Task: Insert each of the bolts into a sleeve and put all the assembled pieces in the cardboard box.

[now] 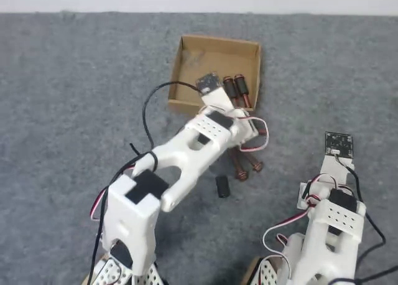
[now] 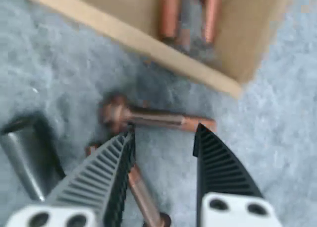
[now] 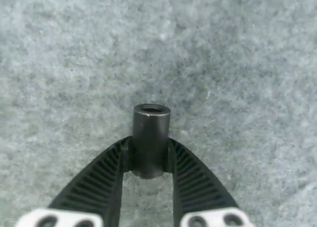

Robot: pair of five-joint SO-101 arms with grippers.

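My left gripper (image 2: pixel 165 133) hangs open just above a copper bolt (image 2: pixel 158 119) lying on the grey carpet, its shank running crosswise from one finger toward the other. A second bolt (image 2: pixel 143 197) lies under the gripper and a loose black sleeve (image 2: pixel 25 157) lies beside it. In the high view the two bolts (image 1: pixel 240 168) (image 1: pixel 254 162) and the sleeve (image 1: pixel 222 186) lie in front of the cardboard box (image 1: pixel 183 104). Two assembled pieces (image 1: pixel 236 89) rest inside the box. My right gripper (image 3: pixel 148 146) is shut on a black sleeve (image 3: pixel 151 130), held upright over bare carpet.
The left arm (image 1: pixel 193 151) stretches from the near left toward the box's front wall. The right arm (image 1: pixel 333 216) stands at the near right. Grey carpet (image 1: pixel 74 98) covers the table on all sides.
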